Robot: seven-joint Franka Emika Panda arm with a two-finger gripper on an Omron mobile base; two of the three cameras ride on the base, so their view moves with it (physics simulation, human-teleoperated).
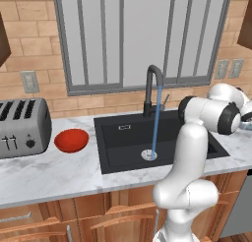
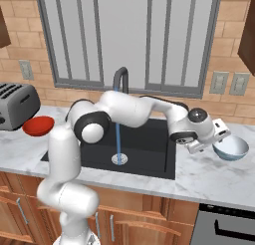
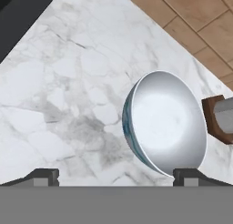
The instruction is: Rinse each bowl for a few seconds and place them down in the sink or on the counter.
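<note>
Hovering over the white marble-patterned counter (image 2: 209, 182) to the right of the basin, the two-finger gripper (image 2: 215, 137) has its dark fingertips (image 3: 43, 175) spread wide apart with nothing between them. Just ahead of it, and off toward one fingertip rather than centred in the gap, sits the small round pale blue-white bowl (image 3: 164, 120) with the darker bluish outside, upright on the marble; from the right base camera it looks close against the hand, though I cannot tell whether anything touches. That offset is what the coming grasp seems to turn on: the hand would need to shift sideways so one finger goes inside the rim and the other outside.

Further back, behind the wrist, water runs in a thin stream from the tall dark arched faucet (image 1: 153, 86) into the large matte black sink (image 1: 123, 137). Well beyond that, on the far side of the basin, the shallow glossy red bowl (image 1: 71, 140) rests beside a silver toaster (image 1: 22, 128).
</note>
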